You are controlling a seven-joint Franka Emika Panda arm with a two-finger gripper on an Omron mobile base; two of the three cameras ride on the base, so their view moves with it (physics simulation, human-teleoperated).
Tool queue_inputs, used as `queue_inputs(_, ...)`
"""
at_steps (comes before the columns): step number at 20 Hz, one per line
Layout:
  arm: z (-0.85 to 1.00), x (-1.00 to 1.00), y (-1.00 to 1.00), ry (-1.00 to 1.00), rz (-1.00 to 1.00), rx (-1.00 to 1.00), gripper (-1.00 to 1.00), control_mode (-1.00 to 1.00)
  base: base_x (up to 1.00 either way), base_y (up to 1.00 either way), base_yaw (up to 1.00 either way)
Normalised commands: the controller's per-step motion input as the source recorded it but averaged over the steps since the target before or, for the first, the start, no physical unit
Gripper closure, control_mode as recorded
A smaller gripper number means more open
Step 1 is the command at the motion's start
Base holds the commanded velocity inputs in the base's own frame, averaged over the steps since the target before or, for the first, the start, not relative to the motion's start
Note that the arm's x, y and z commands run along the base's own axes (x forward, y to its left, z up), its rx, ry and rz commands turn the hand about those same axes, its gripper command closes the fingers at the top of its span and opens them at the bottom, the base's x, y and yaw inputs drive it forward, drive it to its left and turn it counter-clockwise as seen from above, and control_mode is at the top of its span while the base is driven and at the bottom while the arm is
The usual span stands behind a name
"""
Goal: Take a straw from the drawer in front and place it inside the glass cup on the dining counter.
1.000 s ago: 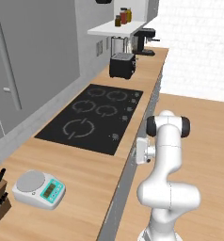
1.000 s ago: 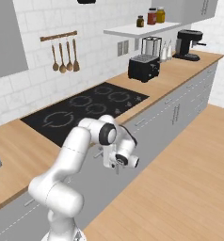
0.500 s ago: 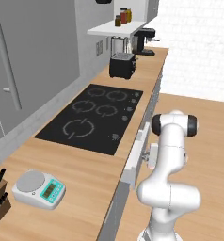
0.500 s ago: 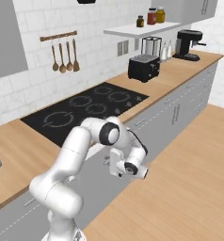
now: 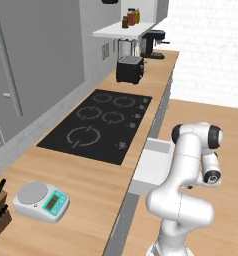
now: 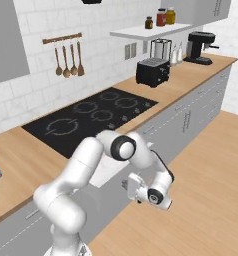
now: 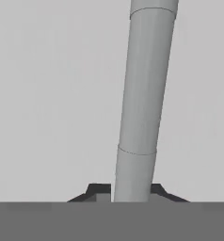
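Now gripper (image 7: 132, 190) grips handle (image 7: 144, 94) (drawer (image 5: 153, 167) open) —

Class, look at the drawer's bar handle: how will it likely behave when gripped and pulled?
The handle looks rigid and smooth, so the end effector might slip along it. The drawer, a box partly out, probably slides easily.
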Motion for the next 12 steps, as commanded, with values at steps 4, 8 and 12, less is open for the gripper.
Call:
queue_inputs(4,0.34,-0.56,-0.6,-0.13,0.0,0.0,1.0,-1.0,0.0,0.0,0.0)
queue_inputs(8,0.15,-0.23,-0.4,-0.08,0.0,0.01,-1.0,-1.0,0.0,0.0,0.0)
queue_inputs(12,0.05,-0.09,-0.14,0.0,0.0,0.0,-1.0,-1.0,0.0,0.0,0.0)
